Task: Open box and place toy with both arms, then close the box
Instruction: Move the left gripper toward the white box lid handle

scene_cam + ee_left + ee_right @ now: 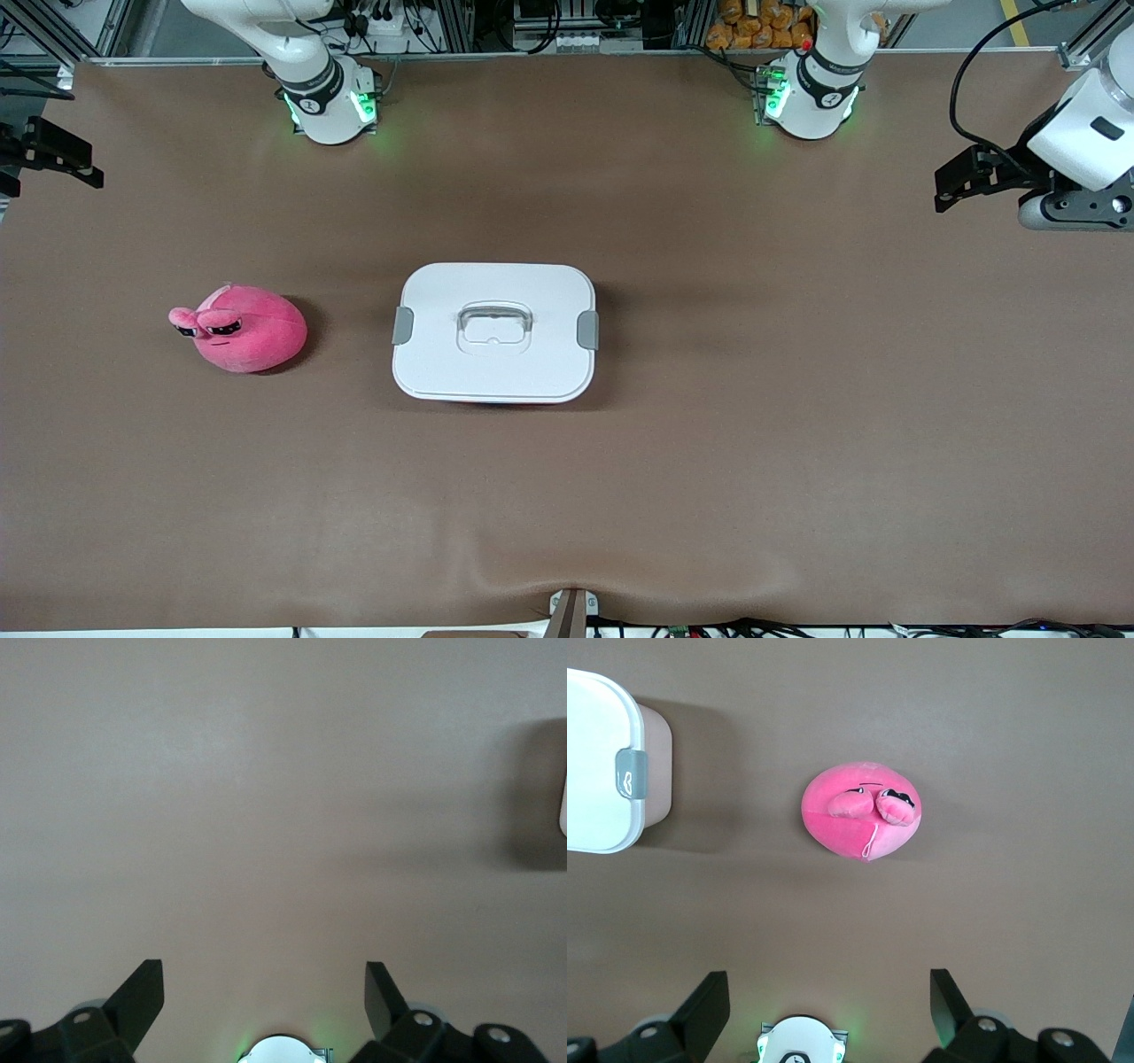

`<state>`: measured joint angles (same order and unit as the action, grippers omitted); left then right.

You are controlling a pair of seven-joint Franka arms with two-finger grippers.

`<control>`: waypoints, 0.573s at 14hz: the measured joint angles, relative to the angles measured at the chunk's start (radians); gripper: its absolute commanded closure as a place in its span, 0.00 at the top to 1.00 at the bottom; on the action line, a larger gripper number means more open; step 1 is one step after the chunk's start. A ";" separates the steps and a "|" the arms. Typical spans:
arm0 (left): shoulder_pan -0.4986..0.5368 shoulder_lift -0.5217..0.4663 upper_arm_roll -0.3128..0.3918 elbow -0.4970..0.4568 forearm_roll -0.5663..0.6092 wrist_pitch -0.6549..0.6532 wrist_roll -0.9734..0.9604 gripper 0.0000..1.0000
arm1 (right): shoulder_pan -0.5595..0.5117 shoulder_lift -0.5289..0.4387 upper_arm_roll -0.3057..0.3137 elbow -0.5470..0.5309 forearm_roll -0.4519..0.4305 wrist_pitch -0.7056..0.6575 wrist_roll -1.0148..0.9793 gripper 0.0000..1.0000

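The box (494,332) stands mid-table with its white lid on, a grey clip (403,325) at each end and a clear handle (494,321) in the middle. Beside it, toward the right arm's end, lies the pink plush toy (244,328). My right gripper (49,158) hangs open and empty over the right arm's end of the table; its wrist view shows the toy (862,811) and one clipped end of the box (598,762). My left gripper (961,182) hangs open and empty over the left arm's end, over bare brown table (266,815), with a sliver of the box (563,806).
The two arm bases (330,106) (811,99) stand with green lights at the table's edge farthest from the front camera. A small metal mount (571,611) sits at the nearest edge. Cables and frame rails run past the bases.
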<state>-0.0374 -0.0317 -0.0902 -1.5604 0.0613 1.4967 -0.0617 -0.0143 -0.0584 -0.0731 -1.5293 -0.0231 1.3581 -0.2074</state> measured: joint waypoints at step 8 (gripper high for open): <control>0.000 -0.001 0.000 -0.005 0.000 -0.030 0.070 1.00 | -0.001 0.000 -0.002 0.004 0.000 -0.002 0.000 1.00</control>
<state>-0.0372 -0.0327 -0.0899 -1.5655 0.0613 1.4665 0.0088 -0.0154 -0.0588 -0.0748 -1.5255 -0.0231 1.3557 -0.2069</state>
